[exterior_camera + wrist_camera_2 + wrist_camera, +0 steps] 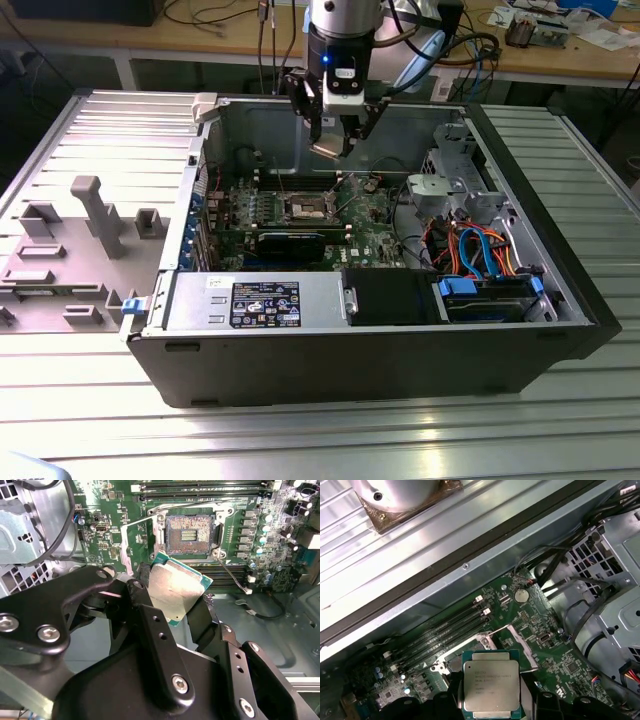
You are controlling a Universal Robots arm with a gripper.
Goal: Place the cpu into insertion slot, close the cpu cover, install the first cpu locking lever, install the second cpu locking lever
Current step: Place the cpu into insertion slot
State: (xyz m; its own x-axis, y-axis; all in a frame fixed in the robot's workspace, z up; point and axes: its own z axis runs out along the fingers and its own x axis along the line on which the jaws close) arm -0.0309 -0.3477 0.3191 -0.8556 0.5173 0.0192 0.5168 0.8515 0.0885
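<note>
Silver-grey cpu (176,587), green at its edges, sits clamped flat between the black fingers of the claw (335,142). It hangs in the air over the motherboard (375,235) of the open computer case (380,365). The insertion slot (189,534) is bare, with its contact field exposed. In the exterior view it lies at roughly seven o'clock of the claw, apart from the chip. The cpu cover (127,550) appears raised, and one thin locking lever (232,575) stands swung clear. Judged progress: the chip is in hand but not yet seated, and cover and both levers remain undone.
</note>
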